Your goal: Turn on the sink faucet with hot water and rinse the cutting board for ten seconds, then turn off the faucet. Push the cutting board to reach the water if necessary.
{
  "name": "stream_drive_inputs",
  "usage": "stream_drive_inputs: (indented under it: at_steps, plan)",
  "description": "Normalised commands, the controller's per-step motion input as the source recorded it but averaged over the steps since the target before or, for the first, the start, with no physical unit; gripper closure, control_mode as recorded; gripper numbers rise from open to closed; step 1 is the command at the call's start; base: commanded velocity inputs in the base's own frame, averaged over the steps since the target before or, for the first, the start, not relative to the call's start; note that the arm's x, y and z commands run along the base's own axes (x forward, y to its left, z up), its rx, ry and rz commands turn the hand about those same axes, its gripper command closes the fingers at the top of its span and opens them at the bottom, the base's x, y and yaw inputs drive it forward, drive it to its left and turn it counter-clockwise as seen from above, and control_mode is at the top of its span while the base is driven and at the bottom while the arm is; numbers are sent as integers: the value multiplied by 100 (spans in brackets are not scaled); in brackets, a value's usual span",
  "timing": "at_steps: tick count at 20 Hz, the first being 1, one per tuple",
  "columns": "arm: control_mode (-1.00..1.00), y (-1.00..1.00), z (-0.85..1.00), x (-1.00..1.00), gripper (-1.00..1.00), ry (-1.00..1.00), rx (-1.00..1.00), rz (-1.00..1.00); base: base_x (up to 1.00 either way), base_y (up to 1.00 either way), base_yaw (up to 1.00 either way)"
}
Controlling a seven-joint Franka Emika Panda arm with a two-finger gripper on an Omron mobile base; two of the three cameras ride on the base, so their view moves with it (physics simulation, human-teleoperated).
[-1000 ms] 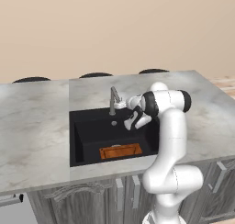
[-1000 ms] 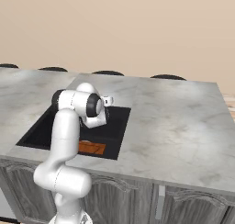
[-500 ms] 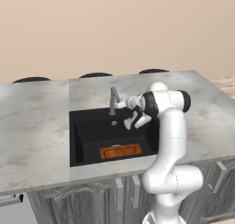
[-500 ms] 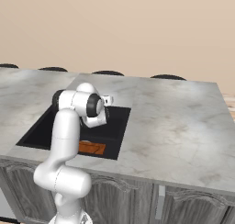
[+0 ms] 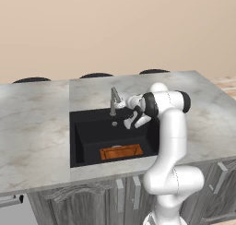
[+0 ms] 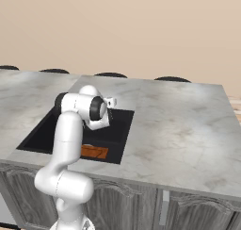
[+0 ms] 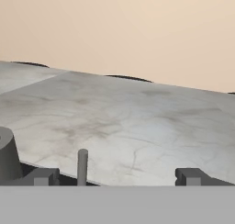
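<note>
1. Pincer (image 7: 115, 176): jaws wide apart, empty, at the faucet (image 5: 113, 101), far edge of the sink (image 5: 87, 132)
2. Lever (image 7: 82, 165) stands between the tips, nearer the left one
3. Board (image 5: 121, 151) lies near, long axis left-right, dry

Plain beige wall (image 5: 115, 26) behind kitchen island, evenly lit. Grey-white marble countertop (image 5: 32, 122) with faint brown veining spans island; seam runs front to back left of centre. Three dark rounded stool tops (image 5: 96, 75) show past countertop's far edge. Grey wood-grain cabinet fronts (image 6: 188, 210) with raised panels and pale bar handles (image 6: 164, 201) below front edge. Strip of light wooden floor (image 5: 226, 83) at far right.
</note>
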Motion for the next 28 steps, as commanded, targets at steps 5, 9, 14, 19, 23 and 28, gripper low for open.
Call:
stream_drive_inputs:
  at_steps: [5,9,14,19,23,28]
  plan:
    - [-100,0,0,1,-100,0,0,0,0,0,0]
    - [-100,0,0,6,-100,0,0,0,0,0,0]
    - [-100,0,-1,7,-100,0,0,0,0,0,0]
    - [-100,0,-2,8,-100,0,0,0,0,0,0]
    - [-100,0,-5,13,-100,0,0,0,0,0,0]
    - [-100,0,-5,2,-100,0,0,0,0,0,0]
